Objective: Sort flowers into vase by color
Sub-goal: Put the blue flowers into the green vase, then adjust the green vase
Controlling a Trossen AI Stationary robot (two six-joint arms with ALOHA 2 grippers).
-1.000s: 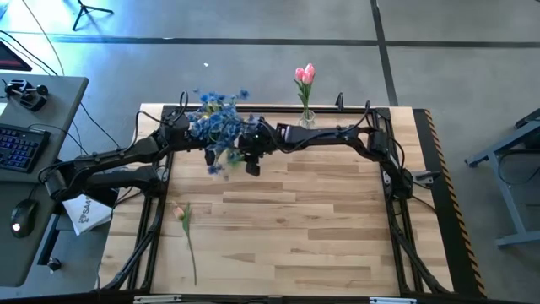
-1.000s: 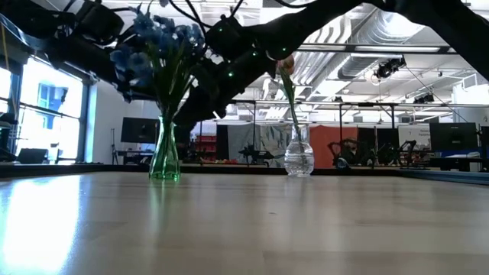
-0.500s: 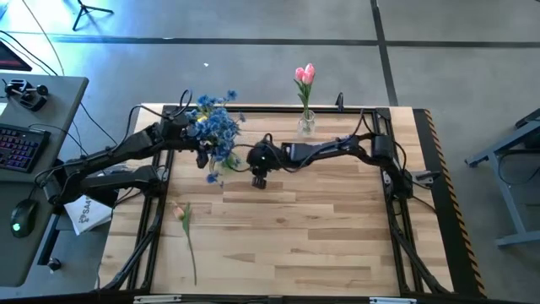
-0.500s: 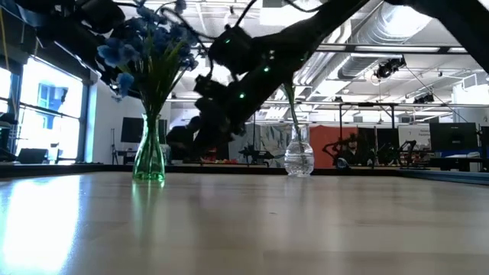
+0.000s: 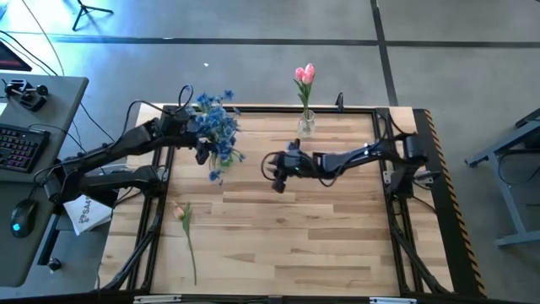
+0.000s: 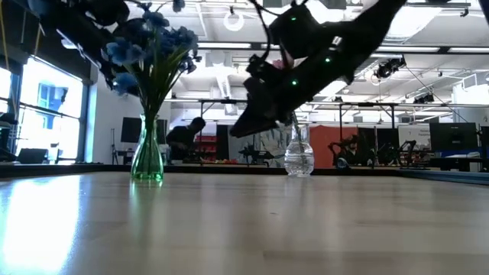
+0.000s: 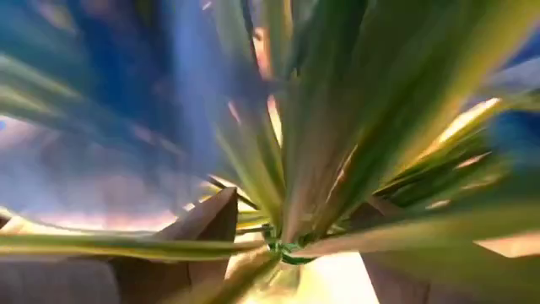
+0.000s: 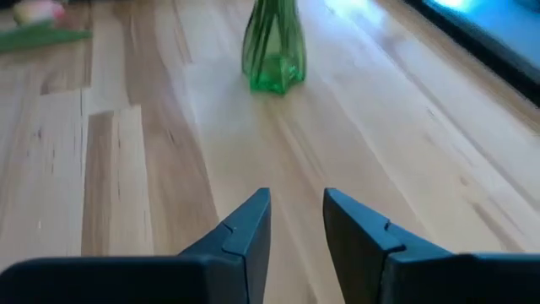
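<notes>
A bunch of blue flowers (image 5: pixel 215 127) stands upright in a green vase (image 6: pixel 147 160) at the table's far left. My left gripper (image 7: pixel 295 211) is up among the green stems (image 7: pixel 304 152), open, with one finger on either side of them and a gap showing on both sides. My right gripper (image 5: pixel 274 169) hovers over the middle of the table, to the right of the green vase (image 8: pixel 272 51), open by a narrow gap with nothing in it. Pink flowers (image 5: pixel 305 74) stand in a clear vase (image 6: pixel 298 156) at the far middle. One pink flower (image 5: pixel 180 213) lies flat near the left edge.
Black frame rails (image 5: pixel 150 211) run along the table's left and right sides. A side desk with a keyboard (image 5: pixel 18 145) and a mouse (image 5: pixel 20 218) stands beyond the left edge. Bare wood (image 5: pixel 295 245) fills the near half of the table.
My right gripper has drawn away from the blue bunch toward the table's right edge and now hangs over the middle. The green vase with the blue flowers has shifted a little toward the left edge and stands upright.
</notes>
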